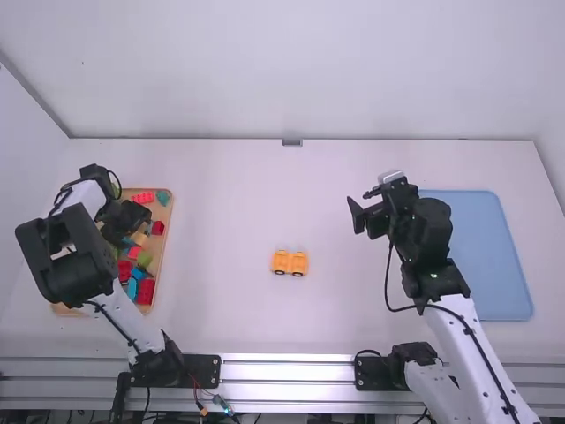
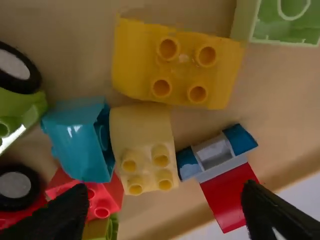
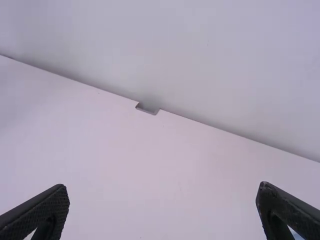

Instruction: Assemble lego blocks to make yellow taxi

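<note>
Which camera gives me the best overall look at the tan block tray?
The high view: it takes in the tan block tray with its right rim and near left corner, though the left arm covers part of it. The left wrist view gives a close-up of one part, including the yellow block.

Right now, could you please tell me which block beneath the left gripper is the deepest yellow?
The four-studded yellow block beside the pale green block; the cream block, next to the turquoise block, is much paler.
</note>
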Tool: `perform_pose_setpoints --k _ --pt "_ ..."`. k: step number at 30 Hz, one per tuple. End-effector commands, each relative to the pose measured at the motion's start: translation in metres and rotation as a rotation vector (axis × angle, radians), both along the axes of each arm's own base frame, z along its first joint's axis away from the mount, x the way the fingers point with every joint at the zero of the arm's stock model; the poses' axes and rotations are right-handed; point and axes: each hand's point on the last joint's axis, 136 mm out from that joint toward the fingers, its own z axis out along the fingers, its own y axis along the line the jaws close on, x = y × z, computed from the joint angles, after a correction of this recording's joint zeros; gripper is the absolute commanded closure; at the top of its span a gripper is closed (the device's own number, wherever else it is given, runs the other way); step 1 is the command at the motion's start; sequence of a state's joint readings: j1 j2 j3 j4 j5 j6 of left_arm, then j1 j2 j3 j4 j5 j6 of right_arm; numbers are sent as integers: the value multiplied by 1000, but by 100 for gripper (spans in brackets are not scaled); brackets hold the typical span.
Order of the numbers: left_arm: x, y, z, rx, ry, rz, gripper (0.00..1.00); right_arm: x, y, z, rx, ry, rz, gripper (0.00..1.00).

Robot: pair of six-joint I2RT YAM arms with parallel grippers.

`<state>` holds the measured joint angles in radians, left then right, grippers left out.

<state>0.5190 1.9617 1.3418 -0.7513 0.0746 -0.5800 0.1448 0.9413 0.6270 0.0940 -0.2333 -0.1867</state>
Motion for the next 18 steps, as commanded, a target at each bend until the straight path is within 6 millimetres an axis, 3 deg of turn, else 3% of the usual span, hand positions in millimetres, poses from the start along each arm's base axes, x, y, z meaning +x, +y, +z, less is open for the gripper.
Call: perform_pose_setpoints --k 1,3,7,12,18 --pt "8 -3 1 -26 -18 -6 26 1 1 18 13 -40 4 1" --pt "9 -2 -1 -20 -26 0 34 1 1 18 14 -40 4 1" --pt "7 2 -7 6 -23 21 27 1 1 18 13 -40 4 1" --pt "3 14 -8 67 0 58 30 1 2 18 14 -40 6 1" --pt "3 14 -11 69 0 57 34 1 1 18 14 -40 5 1"
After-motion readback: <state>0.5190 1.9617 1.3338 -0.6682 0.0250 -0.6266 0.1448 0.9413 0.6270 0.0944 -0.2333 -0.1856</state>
